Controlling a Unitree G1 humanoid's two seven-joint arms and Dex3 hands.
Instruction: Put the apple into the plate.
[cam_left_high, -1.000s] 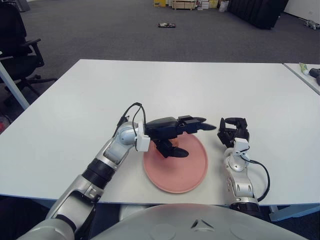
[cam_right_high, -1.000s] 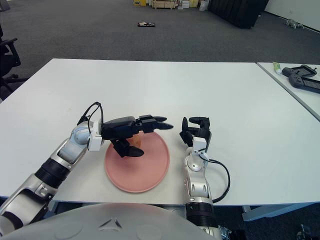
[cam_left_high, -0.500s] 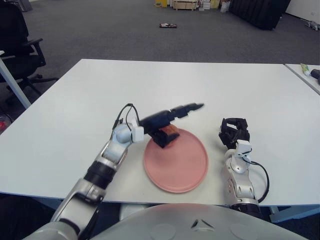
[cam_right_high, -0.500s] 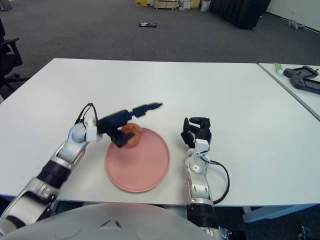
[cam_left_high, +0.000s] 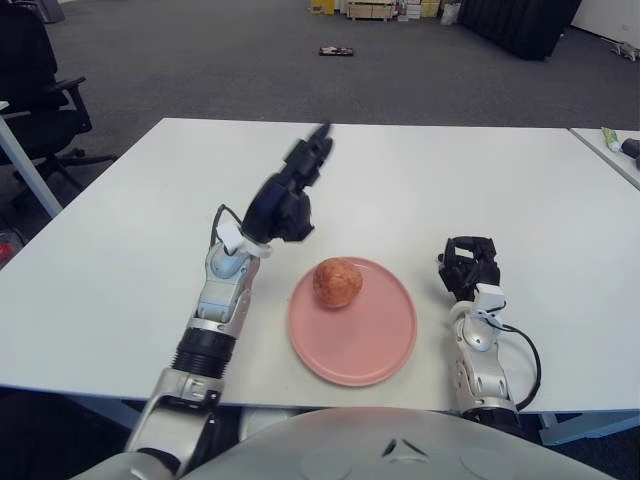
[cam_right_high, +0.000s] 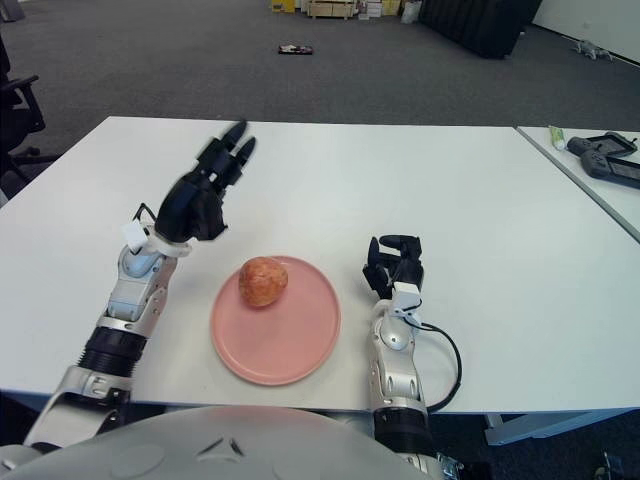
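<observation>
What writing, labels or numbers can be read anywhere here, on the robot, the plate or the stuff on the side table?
None can be read.
The plate, the apple and both hands bear no visible text.
The tube and black device on the side table are too small to show any lettering.
</observation>
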